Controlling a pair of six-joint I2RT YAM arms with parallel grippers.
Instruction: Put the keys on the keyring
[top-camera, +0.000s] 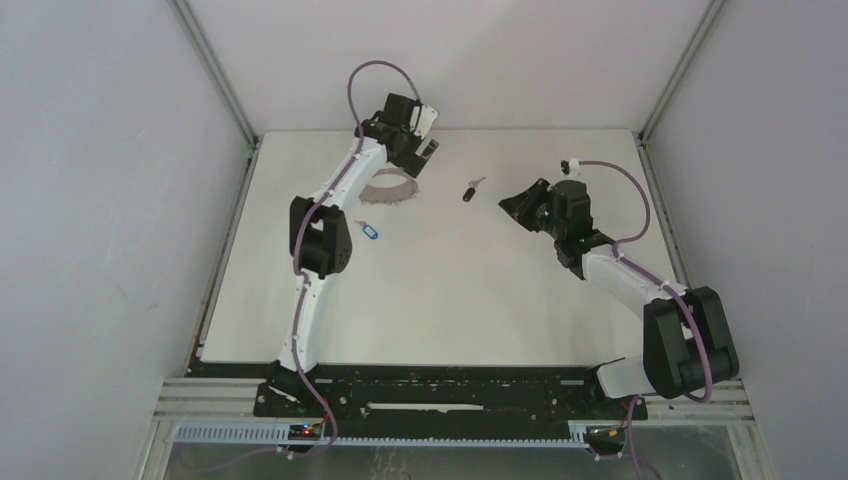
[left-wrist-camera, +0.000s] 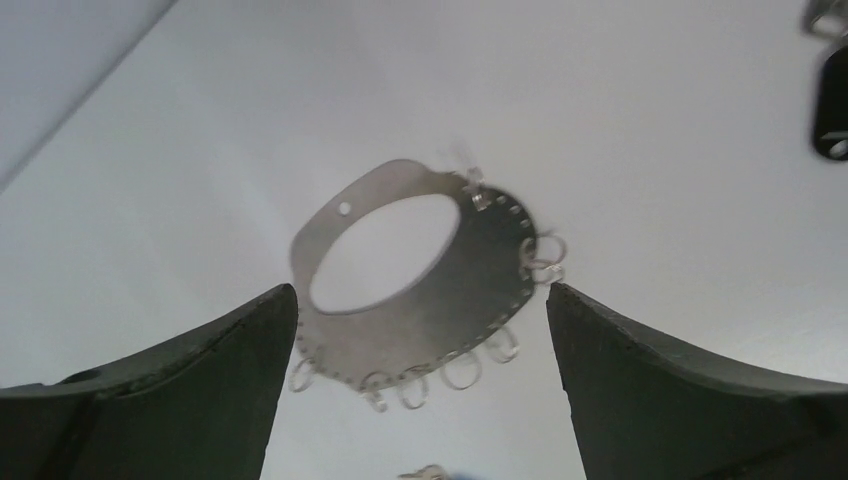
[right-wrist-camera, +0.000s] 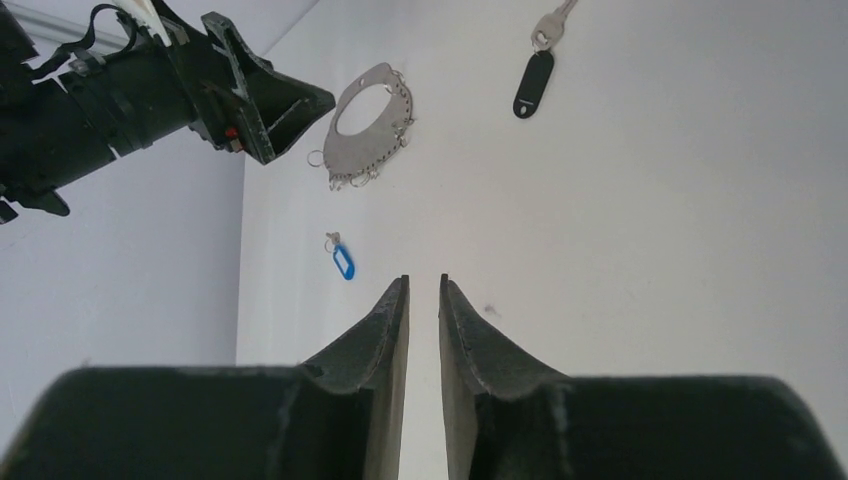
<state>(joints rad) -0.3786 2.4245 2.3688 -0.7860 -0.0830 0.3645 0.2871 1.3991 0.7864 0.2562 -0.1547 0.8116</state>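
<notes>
The keyring (left-wrist-camera: 470, 290) is a flat grey metal loop with small rings along one edge, lying on the white table (top-camera: 450, 300). My left gripper (left-wrist-camera: 420, 290) hovers above it, wide open and holding nothing. In the top view the left gripper (top-camera: 430, 133) is just behind the keyring (top-camera: 390, 188). The black-headed key (top-camera: 470, 190) lies right of the keyring, and the blue-headed key (top-camera: 367, 231) lies nearer, beside the left arm. My right gripper (right-wrist-camera: 423, 280) has a narrow gap between its jaws and holds nothing. It sits right of the black key (right-wrist-camera: 533, 83).
Grey enclosure walls (top-camera: 100, 200) with metal corner posts (top-camera: 215, 70) surround the table. The left arm's elbow (top-camera: 322, 240) stands close to the blue key. The right arm's elbow (top-camera: 690, 340) is at the near right.
</notes>
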